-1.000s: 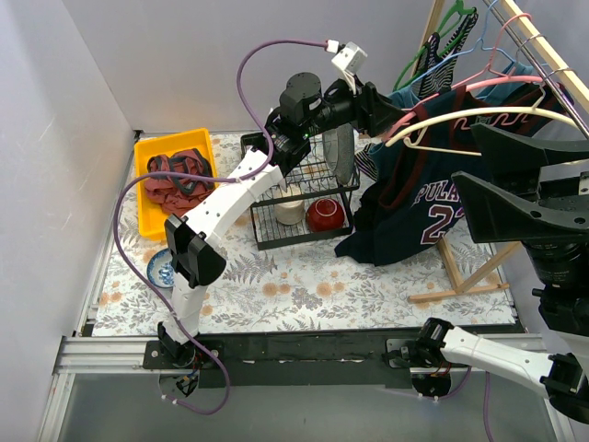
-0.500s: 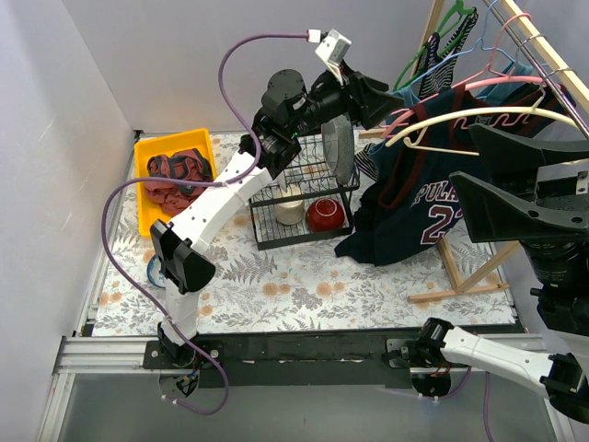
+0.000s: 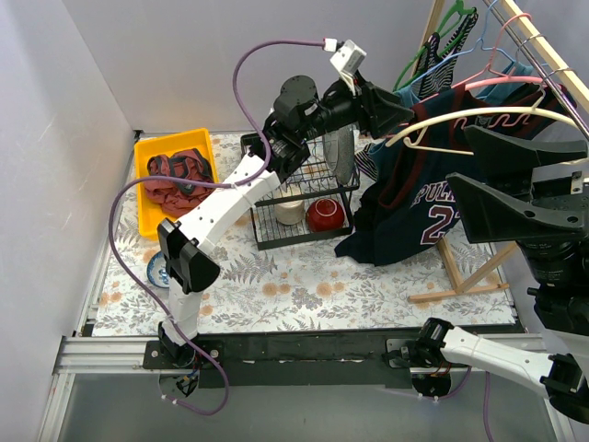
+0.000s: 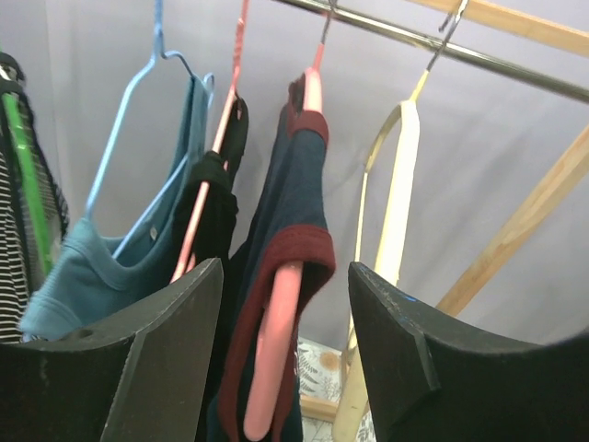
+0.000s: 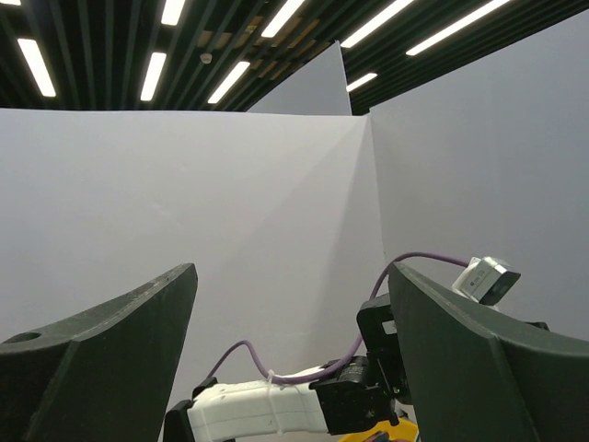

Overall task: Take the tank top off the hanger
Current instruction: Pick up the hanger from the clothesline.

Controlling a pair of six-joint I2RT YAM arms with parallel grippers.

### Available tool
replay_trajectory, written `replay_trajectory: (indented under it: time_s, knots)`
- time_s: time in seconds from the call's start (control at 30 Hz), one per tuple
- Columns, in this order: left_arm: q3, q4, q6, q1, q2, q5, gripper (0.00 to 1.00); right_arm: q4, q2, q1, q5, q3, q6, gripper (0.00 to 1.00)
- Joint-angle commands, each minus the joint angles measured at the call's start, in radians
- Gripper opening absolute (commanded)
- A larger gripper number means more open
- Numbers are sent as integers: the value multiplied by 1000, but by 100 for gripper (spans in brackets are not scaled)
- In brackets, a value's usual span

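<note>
A navy tank top with maroon trim [image 3: 419, 198] hangs on a pink hanger [image 3: 502, 81] from the rail at the right. In the left wrist view the pink hanger's shoulder end [image 4: 276, 350], with the tank top's strap [image 4: 299, 212] over it, sits between my open jaws without touching them. My left gripper [image 3: 398, 110] is open at the rack's left end, level with the hangers; it also shows in the left wrist view [image 4: 285, 276]. My right gripper [image 3: 460, 158] is open and empty, raised high in front of the rack; its wrist view [image 5: 290, 276] shows the wall and the left arm.
An empty cream hanger [image 4: 396, 212], a blue hanger with a teal top [image 4: 101, 267] and a green hanger [image 4: 23, 184] share the metal rail [image 4: 442, 46]. A wire dish rack [image 3: 304, 198] holds a red bowl [image 3: 325, 215]. A yellow bin [image 3: 175, 180] stands at back left. The rack's wooden foot [image 3: 460, 276] lies on the table.
My left arm swung back to the left and up, then came forward again; its gripper now reaches a little farther right among the hangers. The right gripper has barely moved.
</note>
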Motion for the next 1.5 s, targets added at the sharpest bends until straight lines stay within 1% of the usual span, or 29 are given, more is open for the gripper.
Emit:
replay_trajectory:
  time_s: [0.0,0.23,0.4,0.7,0.8,0.93,1.0,1.03,1.07,1.17,1.3,1.47]
  knots:
    - [24,-49,60,-26,-9,8,56,40,-21,2,-3,-3,3,92]
    - [-4,-74,95,-34,-13,-29,55,43,-26,2,-6,-6,8,91]
    - [5,-80,103,-35,-6,-33,42,45,-26,2,-5,-8,6,91]
    - [19,-98,154,-58,-1,-59,40,46,-26,2,-17,-8,11,91]
    - [27,-115,180,-72,0,-84,37,46,-24,2,-20,-8,14,91]
    - [31,-117,195,-77,0,-72,33,45,-26,2,-20,-6,15,91]
    - [31,-118,200,-80,-1,-78,27,48,-26,2,-22,-8,17,91]
    - [33,-117,203,-81,0,-81,22,48,-24,2,-23,-8,19,91]
    - [36,-117,206,-83,0,-84,13,51,-21,2,-25,-6,22,91]
    - [43,-118,217,-91,-3,-89,1,46,-15,2,-33,1,25,91]
    - [34,-89,237,-106,-32,-83,0,44,-9,2,-33,9,25,91]
    - [-102,73,237,-115,-104,-104,0,46,-3,2,-33,17,26,91]
